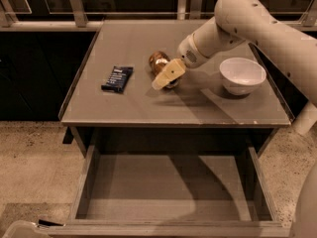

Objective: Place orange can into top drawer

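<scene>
The snack bar (117, 78) lies well left of the orange can (158, 61), out of the way. The gripper (167, 76) is at the can's near right side, not yet holding it, though whether its fingers are open is impossible to tell, so it likely needs a firm hold round the can's middle before lifting. The white bowl (242, 76) sits near the can's right; the open top drawer (173, 195) waits below, in front of it.
</scene>
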Tool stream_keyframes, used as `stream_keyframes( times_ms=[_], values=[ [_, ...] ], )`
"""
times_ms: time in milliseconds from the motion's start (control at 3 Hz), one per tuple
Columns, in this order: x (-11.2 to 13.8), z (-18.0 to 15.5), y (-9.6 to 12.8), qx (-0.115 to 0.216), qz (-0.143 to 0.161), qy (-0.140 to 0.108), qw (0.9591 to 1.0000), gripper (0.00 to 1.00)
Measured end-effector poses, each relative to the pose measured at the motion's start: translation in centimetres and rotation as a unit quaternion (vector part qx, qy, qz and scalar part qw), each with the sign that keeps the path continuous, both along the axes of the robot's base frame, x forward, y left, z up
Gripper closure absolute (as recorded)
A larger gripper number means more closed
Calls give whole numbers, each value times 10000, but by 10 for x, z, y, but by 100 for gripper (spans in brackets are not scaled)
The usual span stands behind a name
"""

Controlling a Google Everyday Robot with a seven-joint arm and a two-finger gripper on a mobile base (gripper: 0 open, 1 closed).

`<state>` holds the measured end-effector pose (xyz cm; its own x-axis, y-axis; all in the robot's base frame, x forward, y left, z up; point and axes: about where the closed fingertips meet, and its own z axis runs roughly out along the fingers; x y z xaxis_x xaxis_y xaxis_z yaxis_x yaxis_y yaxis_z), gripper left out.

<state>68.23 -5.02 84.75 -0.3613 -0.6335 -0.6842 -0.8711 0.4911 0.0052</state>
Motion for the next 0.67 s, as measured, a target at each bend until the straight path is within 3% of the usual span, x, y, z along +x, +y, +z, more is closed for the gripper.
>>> stream_keyframes(
  times_ms=[667],
  values=[
    [0, 0, 0, 0, 1, 0, 10000, 42]
  ],
)
